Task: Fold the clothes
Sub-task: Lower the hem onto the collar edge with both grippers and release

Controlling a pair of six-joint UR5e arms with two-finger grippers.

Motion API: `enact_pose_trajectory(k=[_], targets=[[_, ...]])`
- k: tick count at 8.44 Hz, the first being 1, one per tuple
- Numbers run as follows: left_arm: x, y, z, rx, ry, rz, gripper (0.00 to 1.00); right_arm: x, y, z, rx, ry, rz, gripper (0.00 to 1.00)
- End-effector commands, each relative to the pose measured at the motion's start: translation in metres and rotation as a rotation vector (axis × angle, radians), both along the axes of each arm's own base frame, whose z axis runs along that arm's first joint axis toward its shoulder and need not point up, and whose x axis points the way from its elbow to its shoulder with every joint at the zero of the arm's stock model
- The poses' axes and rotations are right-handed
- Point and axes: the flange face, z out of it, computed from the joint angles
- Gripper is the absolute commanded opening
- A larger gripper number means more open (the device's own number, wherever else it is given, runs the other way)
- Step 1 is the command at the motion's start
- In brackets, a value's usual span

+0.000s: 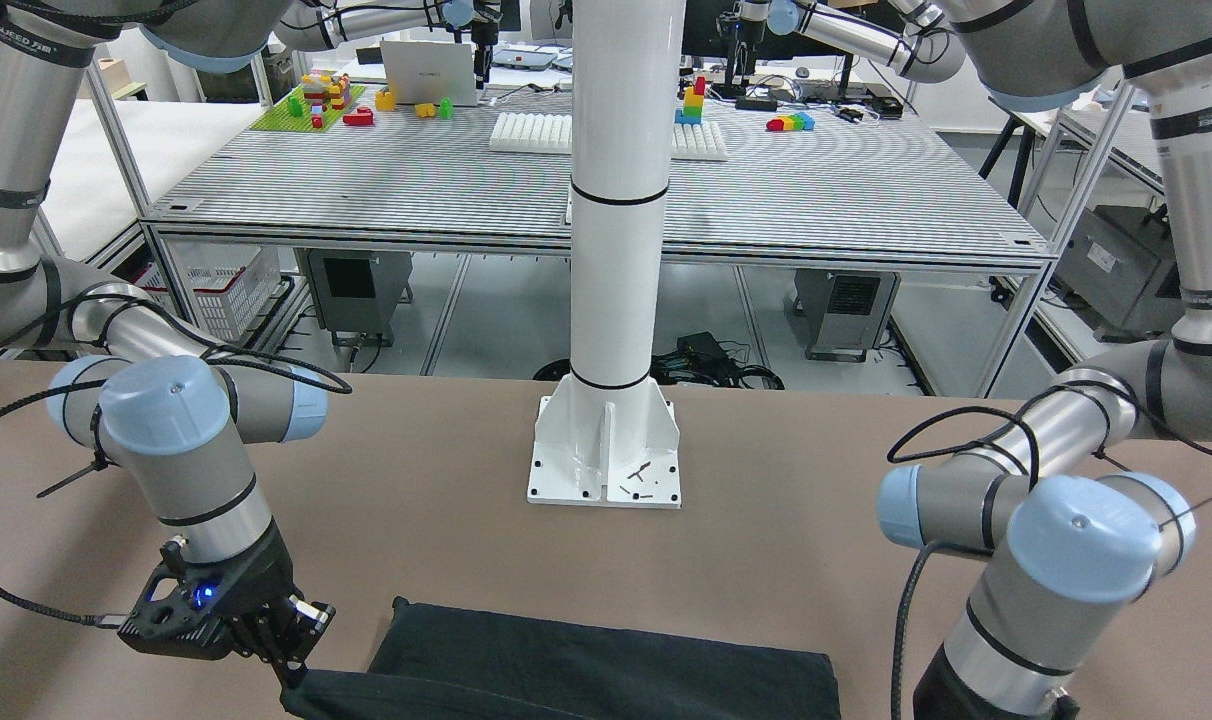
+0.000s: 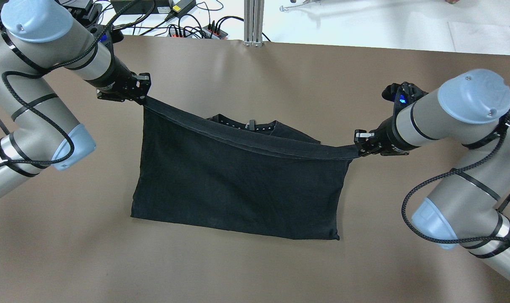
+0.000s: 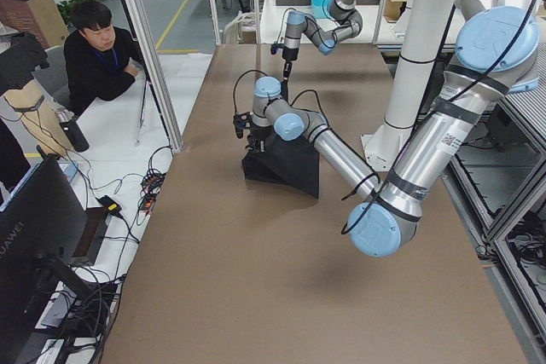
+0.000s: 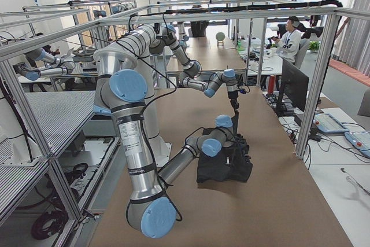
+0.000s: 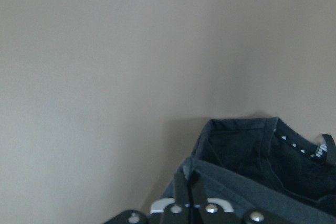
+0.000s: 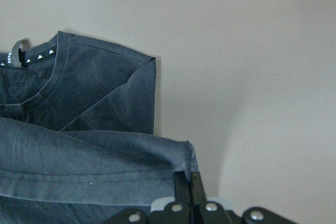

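Left hand and right hand pinch matte garment.

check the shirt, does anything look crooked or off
Yes: the black garment lies askew on the table. The left gripper holds its corner farther across than the right gripper, so the lifted hem runs slanted and sags midway.

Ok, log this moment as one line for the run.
phase: mid-fold | left end effector: shut on garment hem corner | right end effector: shut on opposite corner | garment: hem lifted, rest on table
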Motion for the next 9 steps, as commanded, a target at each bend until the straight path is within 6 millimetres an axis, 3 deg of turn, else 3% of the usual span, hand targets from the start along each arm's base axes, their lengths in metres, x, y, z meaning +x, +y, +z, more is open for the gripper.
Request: enact_pose_trajectory(k=[1,3,5,6,8,9], targets=[[0.03,-0.036,0.034,0.011,-0.045,-0.035,0.0,-0.035,-0.036,0.022,-0.024,0.065,-0.004,0.0],[0.046,-0.044,0.048,0.032,-0.046,-0.037,0.0,-0.054,-0.054,0.036,0.0,0.064,0.008,0.0],[0.066,-0.047,0.039,0.038,-0.043,-0.018,0.0,-0.071,-0.071,0.042,0.007,0.068,0.011,0.06],[0.08,-0.051,0.033,0.034,-0.046,-0.008,0.01,-0.075,-0.074,0.04,0.008,0.071,0.013,0.15],[0.083,-0.056,0.033,0.042,-0.063,-0.025,0.13,-0.079,-0.077,0.044,0.025,0.102,0.039,0.46],[0.081,-0.057,0.034,0.047,-0.062,-0.026,0.38,-0.079,-0.077,0.042,0.032,0.1,0.04,0.84]])
